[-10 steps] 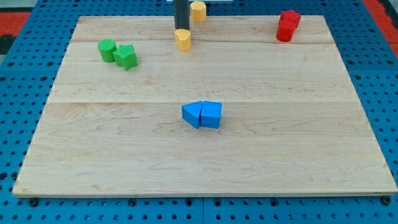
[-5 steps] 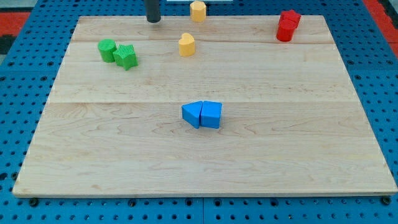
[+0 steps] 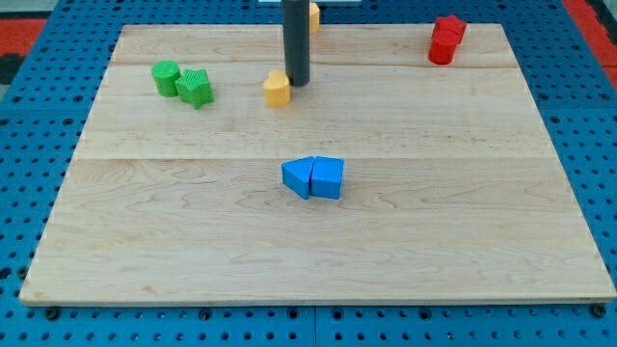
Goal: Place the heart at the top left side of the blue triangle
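Note:
A yellow heart block lies on the wooden board, left of centre near the view's top. My tip stands just right of it, touching or almost touching its upper right side. Two blue blocks sit together at the board's middle: a blue triangle on the left and a second blue block against its right side. The heart is above and a little left of the triangle, well apart from it.
Another yellow block sits at the top edge, partly hidden behind my rod. Two green blocks lie at the upper left. Two red blocks lie at the upper right.
My tip swung from the top edge, left of the heart, over to the heart's right side. The heart has slid down and to the left.

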`<control>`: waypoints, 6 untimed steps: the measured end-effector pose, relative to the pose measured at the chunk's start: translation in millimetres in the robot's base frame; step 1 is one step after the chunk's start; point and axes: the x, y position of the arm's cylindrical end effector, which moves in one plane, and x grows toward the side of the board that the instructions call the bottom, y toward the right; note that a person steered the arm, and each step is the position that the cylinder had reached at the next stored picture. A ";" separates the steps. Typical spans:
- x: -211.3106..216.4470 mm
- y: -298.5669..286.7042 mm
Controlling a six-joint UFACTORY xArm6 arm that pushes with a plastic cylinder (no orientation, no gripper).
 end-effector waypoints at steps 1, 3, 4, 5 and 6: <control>56.0 17.8; -13.3 33.0; -37.0 -10.7; 14.2 -48.4; 64.5 -77.9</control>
